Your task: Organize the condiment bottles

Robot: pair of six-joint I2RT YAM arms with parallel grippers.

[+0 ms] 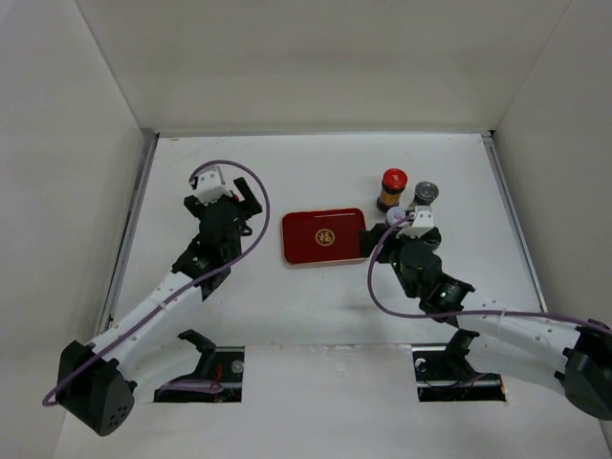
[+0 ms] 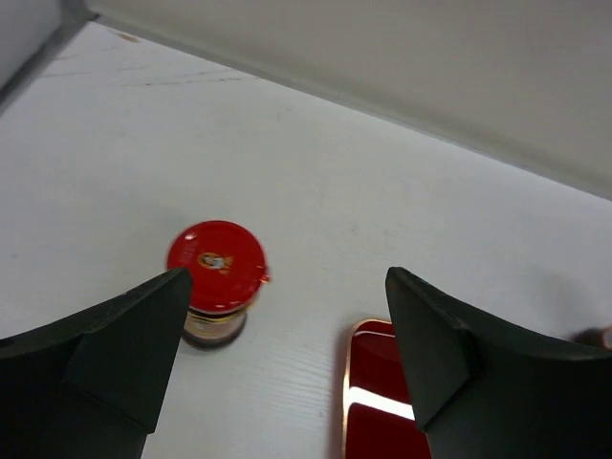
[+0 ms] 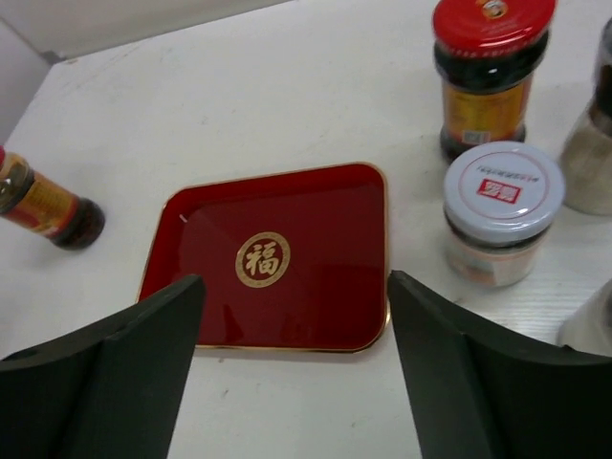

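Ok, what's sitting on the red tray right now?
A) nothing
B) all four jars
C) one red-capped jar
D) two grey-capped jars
A: the red tray is bare; the red-capped jar and the white-lidded jar stand beside it.

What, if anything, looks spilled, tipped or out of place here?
Nothing is spilled, tipped or damaged. The only oddity: one red-capped jar stands alone left of the red tray, while the second red-capped jar, a white-lidded jar and a grey-capped jar cluster to its right. The tray is bare.
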